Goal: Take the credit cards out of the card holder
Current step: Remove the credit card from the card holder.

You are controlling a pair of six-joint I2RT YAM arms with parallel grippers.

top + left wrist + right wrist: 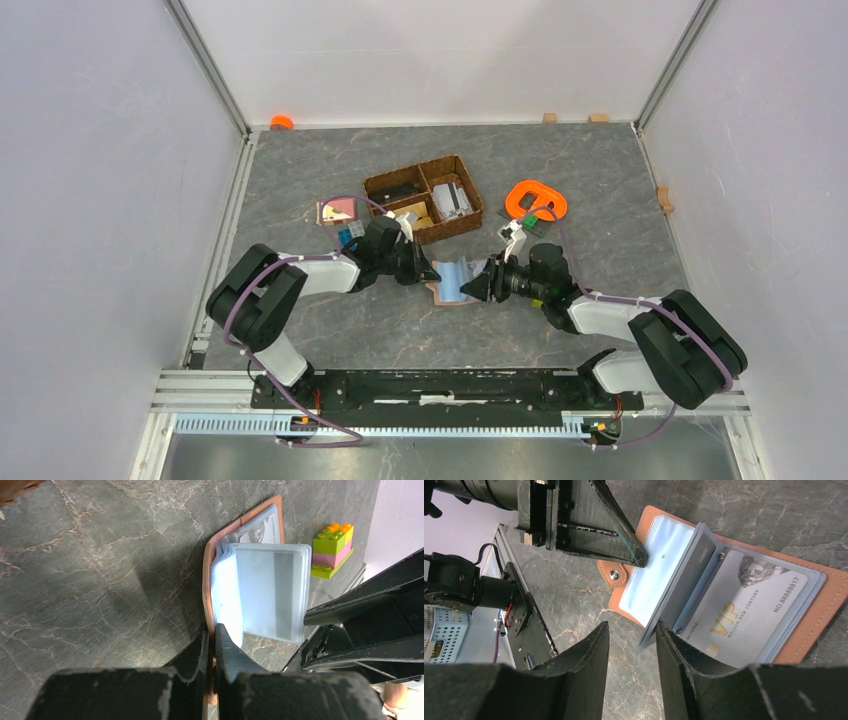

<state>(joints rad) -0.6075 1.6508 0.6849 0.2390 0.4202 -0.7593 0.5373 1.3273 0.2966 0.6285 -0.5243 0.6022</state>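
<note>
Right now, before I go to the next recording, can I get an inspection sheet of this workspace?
Surface: grey marbled table.
Job's things: holder lies open on the table; VIP card sits in its sleeve; one sleeve stands raised.
Clutter: basket, orange ring, brick stack, pink piece, blue block.
Claws: left claw shut on the holder's edge; right claw open, the raised sleeve's corner between its fingers.
Cables: purple cables run along both arms.
Surroundings: white walls; rail at the near edge.
</note>
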